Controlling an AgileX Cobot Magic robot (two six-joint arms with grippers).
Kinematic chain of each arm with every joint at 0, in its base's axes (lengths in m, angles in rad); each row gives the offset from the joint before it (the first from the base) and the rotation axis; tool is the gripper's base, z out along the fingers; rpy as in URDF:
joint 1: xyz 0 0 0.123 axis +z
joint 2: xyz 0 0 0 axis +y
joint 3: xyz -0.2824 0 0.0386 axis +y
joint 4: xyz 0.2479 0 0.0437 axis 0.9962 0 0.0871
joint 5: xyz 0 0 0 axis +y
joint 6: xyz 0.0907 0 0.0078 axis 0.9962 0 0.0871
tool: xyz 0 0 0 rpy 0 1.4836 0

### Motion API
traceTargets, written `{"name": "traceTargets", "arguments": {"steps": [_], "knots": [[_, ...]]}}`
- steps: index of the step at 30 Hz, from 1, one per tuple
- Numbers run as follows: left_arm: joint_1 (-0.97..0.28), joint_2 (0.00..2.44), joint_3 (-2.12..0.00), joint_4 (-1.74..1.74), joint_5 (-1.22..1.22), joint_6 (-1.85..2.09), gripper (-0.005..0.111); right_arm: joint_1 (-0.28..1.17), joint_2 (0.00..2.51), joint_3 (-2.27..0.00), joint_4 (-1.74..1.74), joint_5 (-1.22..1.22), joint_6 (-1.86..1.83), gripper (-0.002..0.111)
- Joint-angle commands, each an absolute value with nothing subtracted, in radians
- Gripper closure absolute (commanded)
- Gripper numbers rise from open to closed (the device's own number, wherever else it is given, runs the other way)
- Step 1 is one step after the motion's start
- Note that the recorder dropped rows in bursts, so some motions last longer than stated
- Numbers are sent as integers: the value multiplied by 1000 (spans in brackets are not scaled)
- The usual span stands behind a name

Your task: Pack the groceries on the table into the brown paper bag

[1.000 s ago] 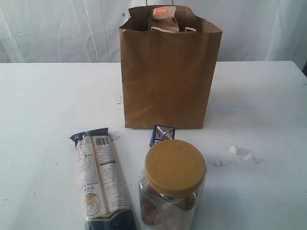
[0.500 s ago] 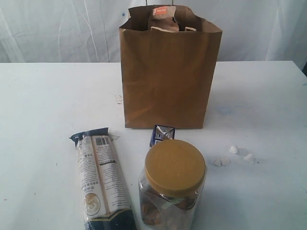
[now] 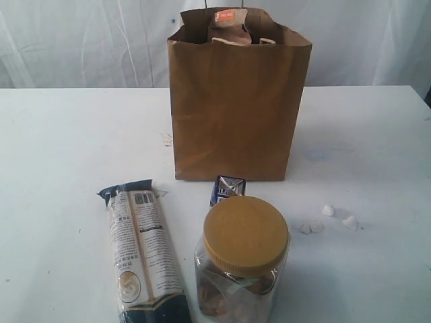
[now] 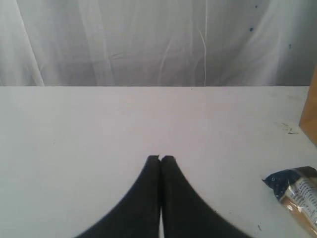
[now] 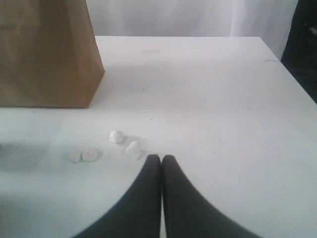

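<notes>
The brown paper bag (image 3: 236,101) stands upright at the back middle of the table (image 3: 60,148); the brown pouch with orange label (image 3: 227,21) pokes out of its top. In front of the bag lie the small blue-white carton (image 3: 227,187), the yellow-lidded clear jar (image 3: 244,259) and the long cream-black packet (image 3: 143,252). The grain bottle and dark-filled tub are out of view. My left gripper (image 4: 160,158) is shut and empty over bare table, with the packet's end (image 4: 296,191) off to its side. My right gripper (image 5: 161,158) is shut and empty beside the bag (image 5: 44,49).
Several small white lumps (image 3: 328,219) lie on the table to the right of the jar, and they show just ahead of the right gripper as white lumps (image 5: 117,137). A white curtain (image 3: 81,40) hangs behind the table. The table's right edge (image 5: 290,69) is near.
</notes>
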State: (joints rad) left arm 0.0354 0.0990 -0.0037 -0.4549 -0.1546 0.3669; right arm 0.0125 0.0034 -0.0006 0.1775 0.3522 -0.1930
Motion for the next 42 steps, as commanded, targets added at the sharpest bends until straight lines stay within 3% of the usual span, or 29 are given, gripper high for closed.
{"name": "traceTargets", "arguments": {"steps": [1,17,27,36,42], "knots": [[33,95,0,-471,-156,368,107,17,0,0,81,352,-205,108],[33,95,0,-471,-156,366,107,17,0,0,36,346,-205,108],[33,95,0,-471,-158,120,107,17,0,0,36,346,-205,108],[33,95,0,-472,-321,97,107,17,0,0,36,346,-205,108],[33,95,0,-458,-692,-331,107,17,0,0,36,346,-205,108]]}}
